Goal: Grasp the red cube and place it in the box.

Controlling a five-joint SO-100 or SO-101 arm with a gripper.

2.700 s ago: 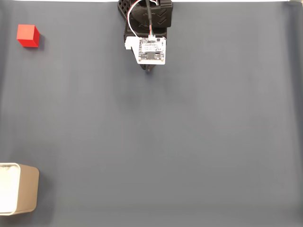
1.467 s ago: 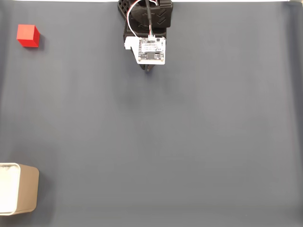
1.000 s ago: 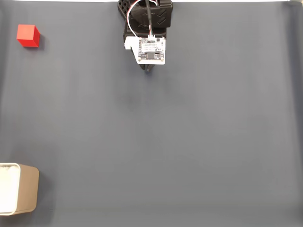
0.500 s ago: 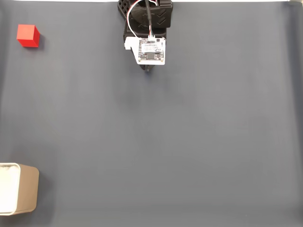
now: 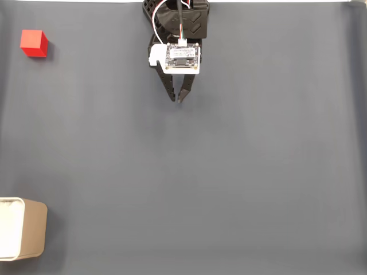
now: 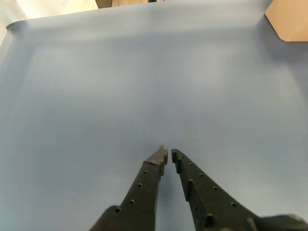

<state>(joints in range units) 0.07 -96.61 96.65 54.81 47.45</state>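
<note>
While the fixed view takes in the whole blue-grey mat [image 5: 229, 172] from above, with the arm [image 5: 179, 23] entering at the top centre, the wrist view looks along the two black fingers [image 6: 139, 192] over bare mat toward its far edge, where a tan corner of the box [image 6: 291, 19] shows at the upper right. From above, the red cube [image 5: 33, 43] sits in the top left corner of the mat, well apart from the gripper [image 5: 175, 99] and off to its left as that view shows it. That same picture has the box [image 5: 23, 236] at the lower left edge, cut off by the frame, its pale inside facing up, far from both the cube and the arm. A white circuit board [image 5: 183, 58] rides on top of the wrist, with red and white wires looping up from it. As for the gripper [image 6: 167, 155], its jaws are almost closed, the tips parted by only a thin gap in the wrist view, with nothing between them and nothing touching them
</note>
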